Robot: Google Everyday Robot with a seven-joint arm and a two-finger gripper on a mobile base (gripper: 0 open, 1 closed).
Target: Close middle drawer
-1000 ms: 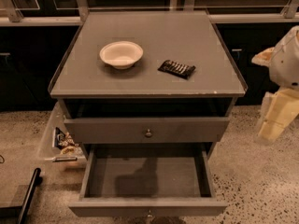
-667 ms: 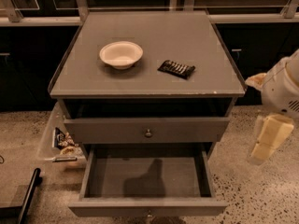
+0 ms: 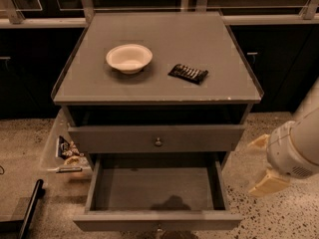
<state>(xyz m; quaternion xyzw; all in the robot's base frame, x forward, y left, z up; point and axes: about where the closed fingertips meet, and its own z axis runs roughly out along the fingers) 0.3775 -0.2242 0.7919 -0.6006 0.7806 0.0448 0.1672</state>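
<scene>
Quick update from the remote seat. The grey table (image 3: 209,44) hasn't budged in the last second, and neither has the middle drawer (image 3: 149,185); it's pulled right out toward the camera beneath the upper drawer (image 3: 119,139), box interior in full view, front panel down at the bottom edge of the view; so nothing's closed yet and the whole push is still ahead of me.

What did change is the arm (image 3: 296,151); a second ago it was up level with the tabletop on the right, now it's dropped and slid inward, beside the open drawer's right side; I read that as the approach, getting low enough to come round to the front panel.

Pose-wise, the white wrist comes in from the right edge, angled down and left; the tool (image 3: 255,167) points toward the drawer's right wall, near it but not touching, above the speckled floor (image 3: 279,218); its two cream fingers (image 3: 268,184) are spread well apart with nothing between them. My guess is it has to swing in front of the panel, around the little knob (image 3: 158,229), before pushing; from the side it'd only catch the drawer wall.

Small stuff: the white bowl (image 3: 129,58) and the dark snack packet (image 3: 188,73) sit on the table right where they were.
</scene>
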